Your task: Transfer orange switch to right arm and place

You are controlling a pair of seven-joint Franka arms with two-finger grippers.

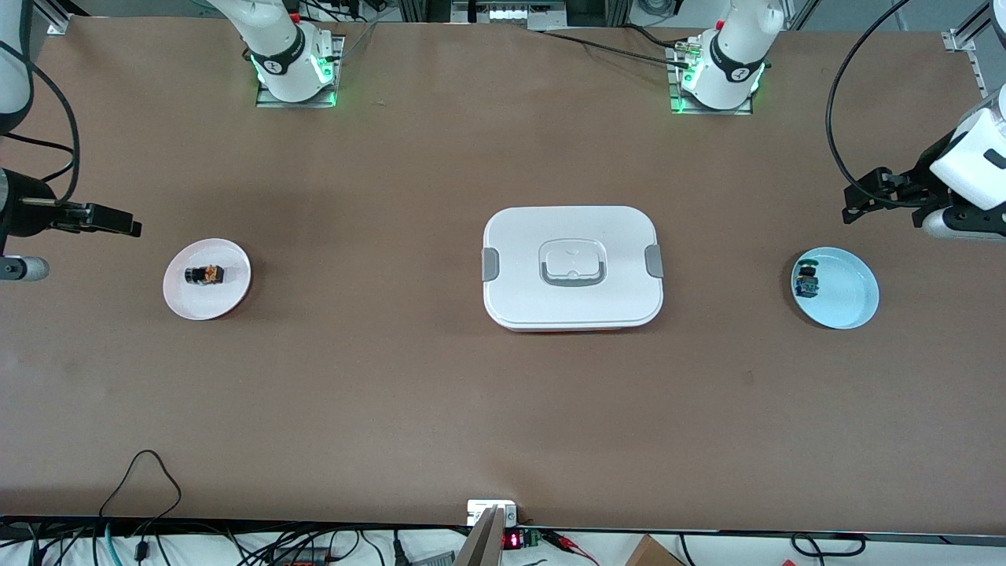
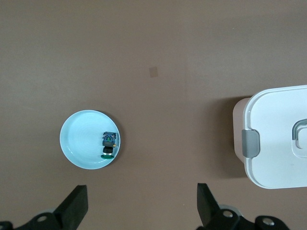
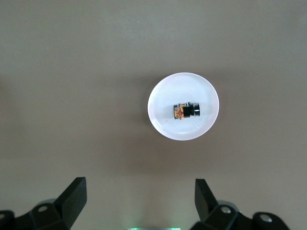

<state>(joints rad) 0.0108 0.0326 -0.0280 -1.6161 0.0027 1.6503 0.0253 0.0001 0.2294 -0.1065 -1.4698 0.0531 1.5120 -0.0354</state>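
The orange switch (image 1: pixel 205 275), black cap with orange-brown body, lies on its side on a pale pink plate (image 1: pixel 228 297) at the right arm's end of the table. It also shows in the right wrist view (image 3: pixel 186 110) in the middle of that plate (image 3: pixel 165 122). My right gripper (image 1: pixel 106 218) is open and empty, up in the air over bare table beside the pink plate; in its wrist view (image 3: pixel 140 184) nothing is between its fingers. My left gripper (image 1: pixel 864 196) is open and empty over bare table at the left arm's end, and also shows in its wrist view (image 2: pixel 142 191).
A light blue plate (image 1: pixel 849 299) at the left arm's end holds the green-capped, blue-bodied switch (image 1: pixel 805 281); both show in the left wrist view, plate (image 2: pixel 79 139) and switch (image 2: pixel 109 144). A white lidded box (image 1: pixel 572 267) with grey clips sits mid-table, also seen by the left wrist (image 2: pixel 276 139).
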